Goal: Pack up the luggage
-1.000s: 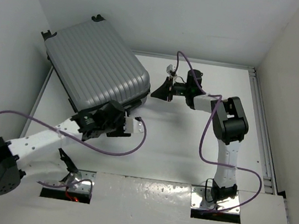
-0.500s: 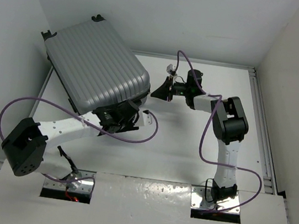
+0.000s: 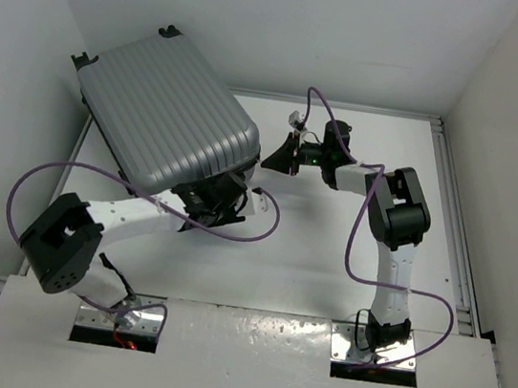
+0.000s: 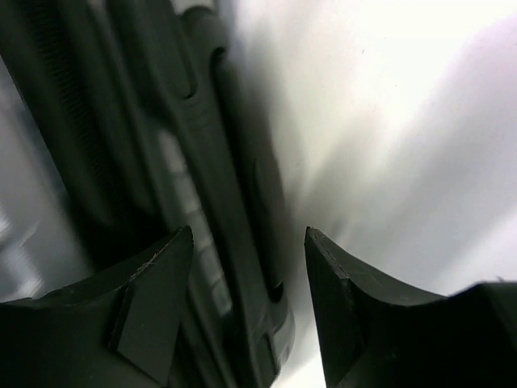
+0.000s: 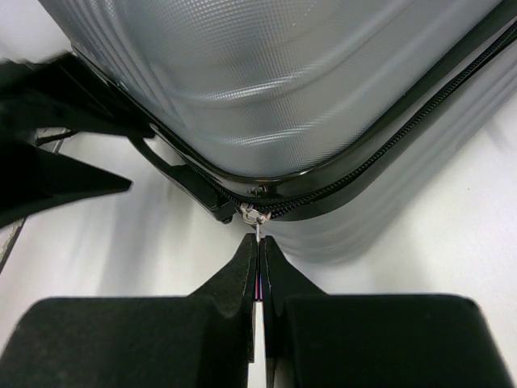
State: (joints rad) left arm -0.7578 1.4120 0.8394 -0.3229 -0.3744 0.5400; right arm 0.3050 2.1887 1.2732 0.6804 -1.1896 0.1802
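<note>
1. The luggage point(image 3: 169, 114) sits at the counter's point(image 3: 327, 261) far-left corner
2. Right pincer point(image 5: 258, 241) is pinched tight on its zip pull point(image 5: 253, 217)
3. Left pincer point(image 4: 246, 242) gapes wide astride its black handle point(image 4: 234, 186), gripping nothing

bright even overhead light; left wrist view blurred, dark, with glare

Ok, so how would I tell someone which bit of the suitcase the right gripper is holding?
Find the big ribbed silver-grey suitcase, then follow the black zipper along its edge to the rounded corner facing the right gripper. There the zipper pull sits, pinched in that gripper. It is the only small shiny metal piece, unlike the larger black handle beside it.
</note>
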